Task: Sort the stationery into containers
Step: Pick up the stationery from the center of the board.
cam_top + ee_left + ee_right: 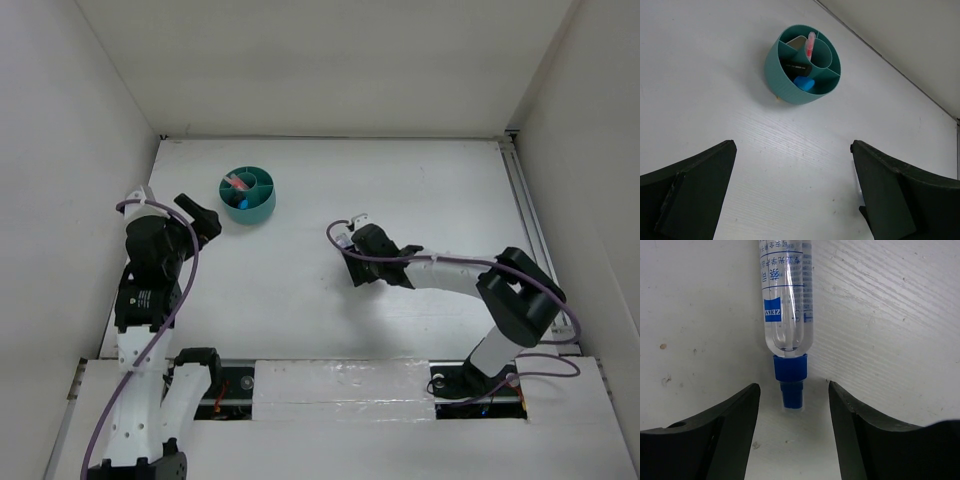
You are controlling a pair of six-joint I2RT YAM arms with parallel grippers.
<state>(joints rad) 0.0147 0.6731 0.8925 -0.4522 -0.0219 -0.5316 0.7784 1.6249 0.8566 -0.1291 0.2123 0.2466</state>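
White tabletop held one clear-blue tube.
We judged it light, slick; pinch mid-barrel. Right gripper stood half-open, empty.

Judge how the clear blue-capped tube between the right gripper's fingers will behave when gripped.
The clear tube looks round and smooth, so it may roll on the table or slip between the fingers. It looks rigid and probably light. Its blue cap is narrower, likely a poorer grip.

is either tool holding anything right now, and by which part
Nothing is held. The right tool straddles the clear tube at its blue cap, a gap on each side; the left tool stands open and empty.
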